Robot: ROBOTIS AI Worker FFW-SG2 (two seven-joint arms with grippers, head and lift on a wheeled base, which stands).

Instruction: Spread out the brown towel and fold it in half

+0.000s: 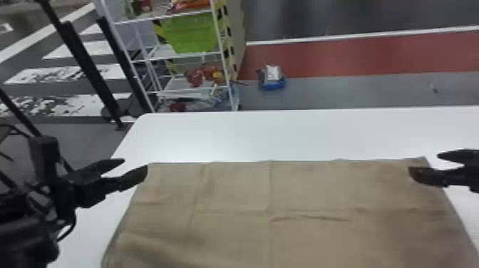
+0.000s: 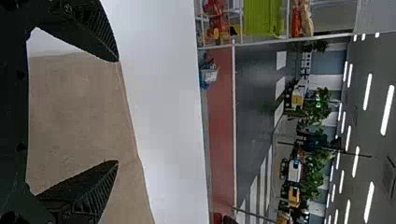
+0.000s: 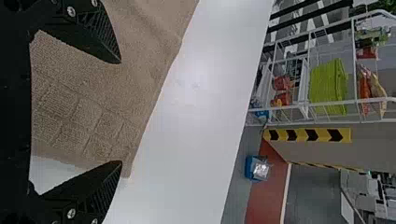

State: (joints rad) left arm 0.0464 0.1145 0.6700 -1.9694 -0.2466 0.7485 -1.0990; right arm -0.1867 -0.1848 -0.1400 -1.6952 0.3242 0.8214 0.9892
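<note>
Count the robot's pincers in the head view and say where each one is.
2. The left pincer is by the far left corner of the brown towel, and the right pincer is by its far right corner; both are open.

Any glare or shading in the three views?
Head view: soft glare on the white table, left of centre beyond the brown towel, and darker shading on the towel's near left; left wrist view: ceiling lights glow white; right wrist view: pale sheen mid-table.
</note>
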